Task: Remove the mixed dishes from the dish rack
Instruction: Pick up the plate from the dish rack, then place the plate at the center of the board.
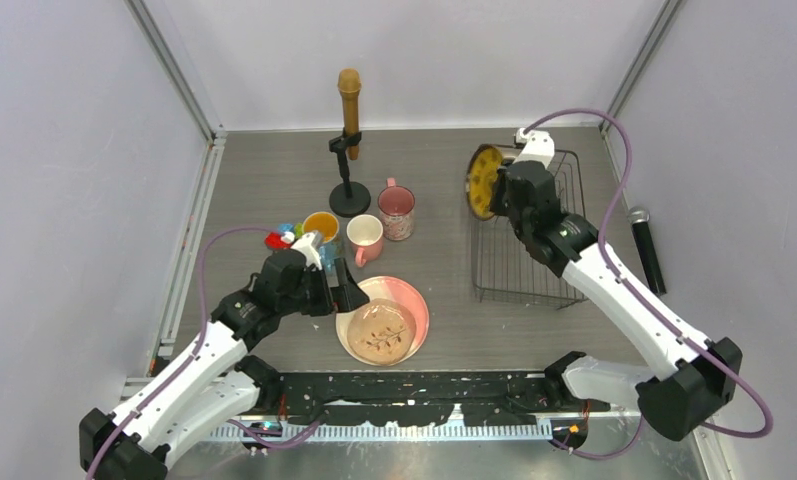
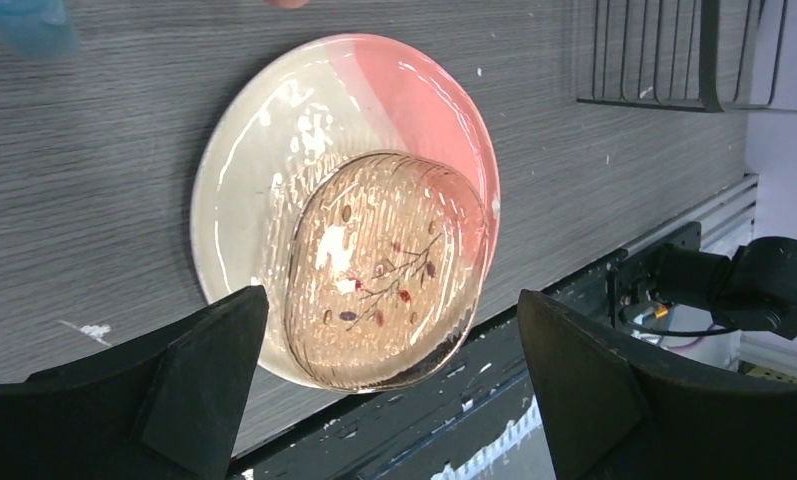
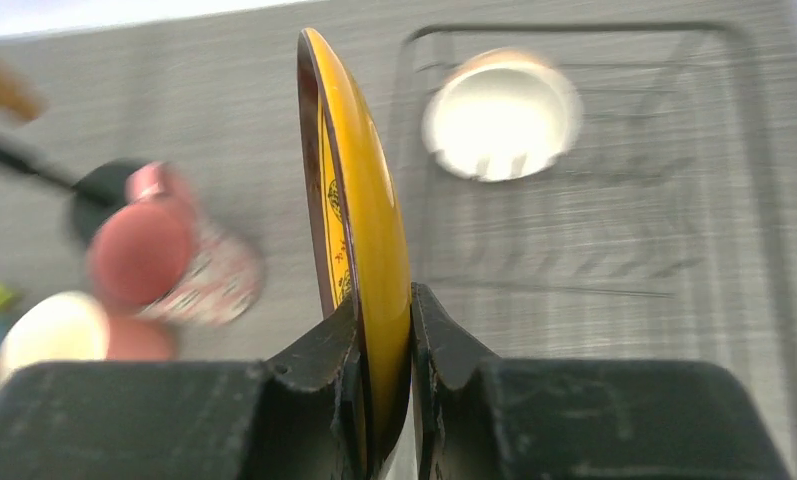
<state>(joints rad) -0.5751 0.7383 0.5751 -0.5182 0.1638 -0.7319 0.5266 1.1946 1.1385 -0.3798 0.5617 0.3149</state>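
Note:
My right gripper point(image 1: 496, 188) is shut on the rim of the small yellow dark-patterned plate point(image 1: 482, 180), holding it upright on edge above the left end of the black wire dish rack point(image 1: 534, 262). In the right wrist view the fingers point(image 3: 444, 350) clamp the plate point(image 3: 364, 200), and the white bowl point(image 3: 501, 113) sits in the rack point(image 3: 614, 230) below. My left gripper point(image 1: 346, 297) is open and empty over the far-left edge of the large pink-cream leaf-motif plate point(image 1: 406, 300), which lies flat on the table point(image 2: 374, 150). The orange mug point(image 1: 321, 226), pink mug point(image 1: 364, 240) and patterned mug point(image 1: 396, 212) stand left of the rack.
A microphone stand point(image 1: 349, 195) with a brown microphone stands behind the mugs. Small toy blocks point(image 1: 282, 237) lie left of the orange mug. A black microphone point(image 1: 646, 245) lies right of the rack. The metal frame rail point(image 1: 424, 405) runs along the near table edge.

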